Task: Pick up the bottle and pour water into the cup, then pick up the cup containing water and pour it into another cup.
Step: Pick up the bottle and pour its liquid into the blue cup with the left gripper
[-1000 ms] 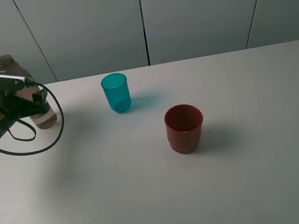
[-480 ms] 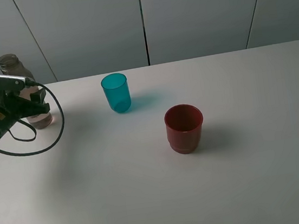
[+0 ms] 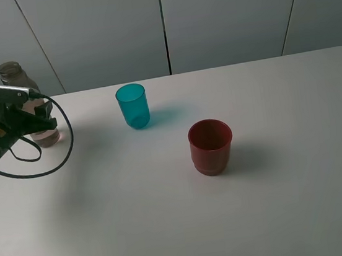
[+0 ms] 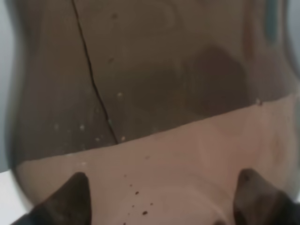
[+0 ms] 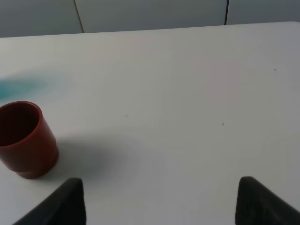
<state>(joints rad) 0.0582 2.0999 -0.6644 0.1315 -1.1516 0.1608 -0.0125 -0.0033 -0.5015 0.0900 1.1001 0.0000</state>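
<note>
Left claw (image 4: 161,201) clamps the smoky plastic bottle (image 3: 10,73) low on its body; probably light, thin-walled, slippery. Right claw (image 5: 159,201) gapes, empty.

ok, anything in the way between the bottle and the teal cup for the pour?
Nothing visible. Only bare table lies between the bottle and the teal cup. The red cup stands apart, nearer the camera and right of the teal cup, off that path.

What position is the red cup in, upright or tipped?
Upright: the red cup stands on its base on the table, open mouth facing up.
</note>
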